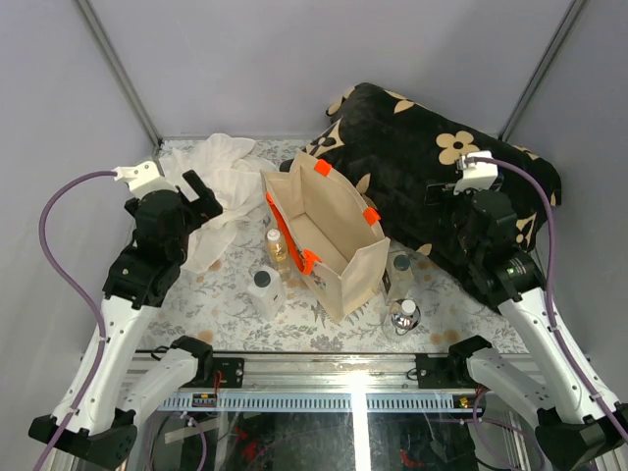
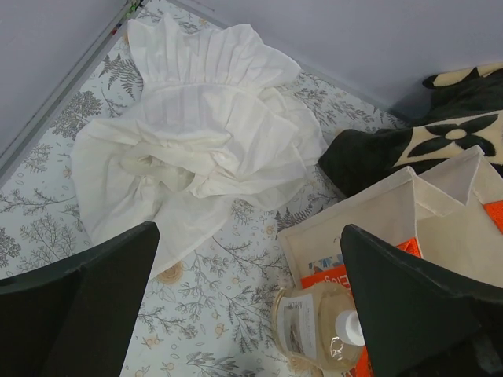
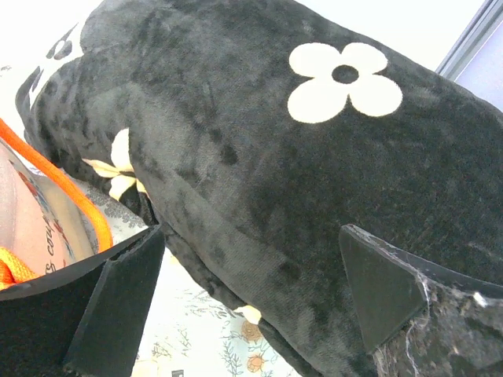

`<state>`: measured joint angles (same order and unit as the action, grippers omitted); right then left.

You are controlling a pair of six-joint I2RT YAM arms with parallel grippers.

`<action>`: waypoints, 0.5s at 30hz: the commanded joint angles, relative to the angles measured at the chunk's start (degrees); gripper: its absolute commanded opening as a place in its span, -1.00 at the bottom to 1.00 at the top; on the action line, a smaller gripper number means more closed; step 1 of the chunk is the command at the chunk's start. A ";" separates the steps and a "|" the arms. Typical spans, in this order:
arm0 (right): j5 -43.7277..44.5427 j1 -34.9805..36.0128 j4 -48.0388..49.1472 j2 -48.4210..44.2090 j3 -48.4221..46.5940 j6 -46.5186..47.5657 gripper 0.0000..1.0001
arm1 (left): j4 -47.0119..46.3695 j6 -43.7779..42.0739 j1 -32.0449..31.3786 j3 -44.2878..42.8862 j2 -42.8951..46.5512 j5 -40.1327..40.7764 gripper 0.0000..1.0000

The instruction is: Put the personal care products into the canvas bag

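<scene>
Nearest the arm bases we see the squat round bottle [image 1: 405, 316] and the dark-capped whitish bottle [image 1: 265, 290] standing on the tabletop [image 1: 231, 332], either side of the open, upright canvas bag [image 1: 339, 245]. Slightly further in, the amber bottle [image 1: 279, 245] stands just beside the bag's left wall and the tall clear bottle [image 1: 399, 273] just beside its right. Further back, the left fingers [image 2: 86, 306] are spread wide and empty near the white cloth [image 1: 231, 177], and the right fingers [image 3: 102, 314] are likewise spread, empty, over the black flowered cushion [image 1: 442, 167].
</scene>
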<state>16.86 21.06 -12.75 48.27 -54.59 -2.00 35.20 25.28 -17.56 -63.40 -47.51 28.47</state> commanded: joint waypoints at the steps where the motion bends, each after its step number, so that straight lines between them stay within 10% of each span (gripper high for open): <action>1: 0.61 0.10 -1.49 -0.85 -4.22 -0.75 0.99 | -2.78 -0.05 0.28 1.48 0.92 -0.67 0.99; 15: 4.05 0.06 -24.10 11.15 -20.03 -9.69 0.99 | 11.45 -9.53 0.24 -6.07 -13.55 -26.21 0.94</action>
<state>20.05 21.06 -29.78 57.60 -69.71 -8.32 39.53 17.69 -17.56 -65.69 -57.87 11.07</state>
